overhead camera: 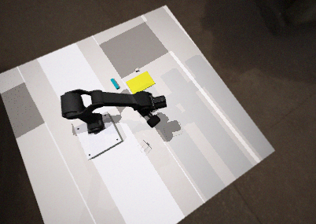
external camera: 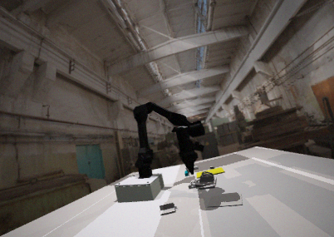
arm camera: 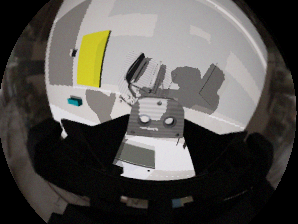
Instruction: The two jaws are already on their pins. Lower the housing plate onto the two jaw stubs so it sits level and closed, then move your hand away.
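Held plate stood short of the jaw assembly

Nearest the wrist camera, the gripper (overhead camera: pixel 151 104) (external camera: pixel 191 171) (arm camera: pixel 156 119) was firm on the housing plate (arm camera: pixel 160 111), its black fingers closing in from either side. The plate's slightly longer dimension ran across the view, from finger to finger. Just beyond its far edge, a little to the left, lay the jaw assembly (external camera: pixel 205 180) (arm camera: pixel 145 72), its long parts slanting up and rightward, out of line with the plate. Judgement: the single arm had to carry the plate outward over the assembly and turn it to match before lowering. Whether they touched: could not tell. Stubs: not resolved.

Plate appearance: grey, finely striped, squarish, with two pale round openings side by side and small dark spots near the edges. A pale patch crossed its face. Assembly: dark and light elongated pieces.

Farther off, to the left in the wrist view, lay a teal block (overhead camera: pixel 115 83) (external camera: pixel 187 173) (arm camera: pixel 74 101) and a flat yellow sheet (overhead camera: pixel 141 82) (external camera: pixel 213 171) (arm camera: pixel 92 59).
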You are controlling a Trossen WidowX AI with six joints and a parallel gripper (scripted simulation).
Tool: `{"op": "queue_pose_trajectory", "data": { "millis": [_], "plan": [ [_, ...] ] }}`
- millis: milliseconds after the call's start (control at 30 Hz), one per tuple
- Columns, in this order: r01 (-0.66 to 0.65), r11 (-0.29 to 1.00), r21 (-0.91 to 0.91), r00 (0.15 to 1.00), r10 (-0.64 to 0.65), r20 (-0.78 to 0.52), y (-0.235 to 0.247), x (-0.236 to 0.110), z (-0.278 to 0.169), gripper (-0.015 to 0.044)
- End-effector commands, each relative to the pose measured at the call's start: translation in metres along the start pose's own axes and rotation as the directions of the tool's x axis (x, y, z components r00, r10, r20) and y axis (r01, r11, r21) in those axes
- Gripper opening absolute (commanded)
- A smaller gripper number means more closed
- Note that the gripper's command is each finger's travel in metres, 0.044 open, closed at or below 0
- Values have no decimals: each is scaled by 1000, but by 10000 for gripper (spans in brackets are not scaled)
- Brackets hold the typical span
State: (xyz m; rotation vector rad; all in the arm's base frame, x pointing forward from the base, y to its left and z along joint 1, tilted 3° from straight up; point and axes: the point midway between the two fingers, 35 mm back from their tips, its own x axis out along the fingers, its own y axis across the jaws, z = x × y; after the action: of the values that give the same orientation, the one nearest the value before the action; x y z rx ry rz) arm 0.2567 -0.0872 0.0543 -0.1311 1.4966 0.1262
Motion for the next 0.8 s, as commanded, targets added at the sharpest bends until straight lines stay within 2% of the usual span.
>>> {"op": "queue_pose_trajectory", "data": {
  "millis": [0, 533, 767],
  "plan": [
    [6, 997, 76, 1000, -6, 4, 7, -1, 3, 351],
    [0, 927, 376, 1000, -3, 8, 41, -1, 13, 351],
    [-1, 922, 388, 1000, -3, 8, 43, -1, 13, 351]
  ]
}}
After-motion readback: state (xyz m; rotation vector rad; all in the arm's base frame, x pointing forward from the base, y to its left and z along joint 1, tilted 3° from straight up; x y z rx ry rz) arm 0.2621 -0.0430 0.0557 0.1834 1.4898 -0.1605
